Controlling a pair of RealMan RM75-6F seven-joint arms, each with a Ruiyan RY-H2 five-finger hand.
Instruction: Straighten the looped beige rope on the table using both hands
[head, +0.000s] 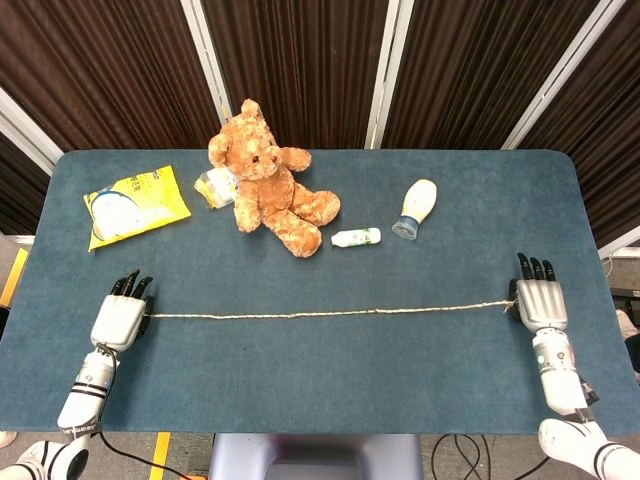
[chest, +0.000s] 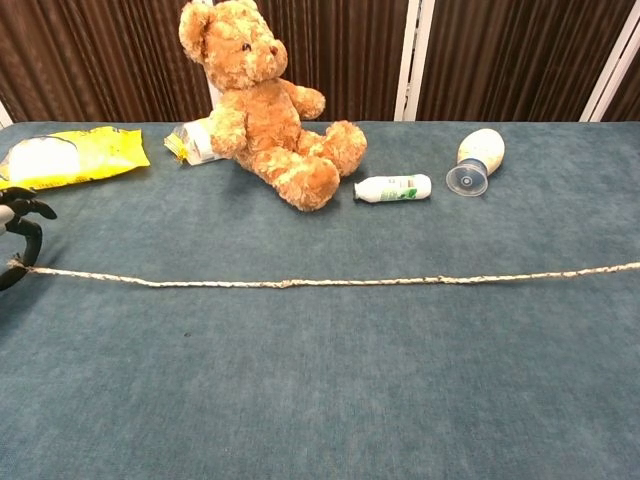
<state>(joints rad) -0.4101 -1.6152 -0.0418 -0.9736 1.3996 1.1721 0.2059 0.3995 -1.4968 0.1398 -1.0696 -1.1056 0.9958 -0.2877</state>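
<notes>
Rope (chest: 320, 281) laid nearly straight across frame middle, left edge to right edge, on blue table (chest: 330, 390). Left end held by left hand (chest: 17, 238), partly cut off at left edge. Teddy bear (chest: 262, 105) seated upper left. Yellow bag (chest: 72, 153) far left. Small bottle (chest: 392, 187) and cream bottle (chest: 474, 159) laid upper right.

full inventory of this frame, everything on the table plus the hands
rope: 1, beige, stretched nearly straight across the table's near half, end to end between the hands
teddy bear: 1, brown, sitting far centre-left
yellow bag: 1, yellow and white, far left, lying flat
small packet: 1, white and yellow, just left of the bear, touching it
small bottle: 1, white with green label, lying on its side right of the bear
large bottle: 1, cream, lying on its side far centre-right
table: 1, blue cloth top
left hand: holds the rope's left end
right hand: holds the rope's right end
</notes>
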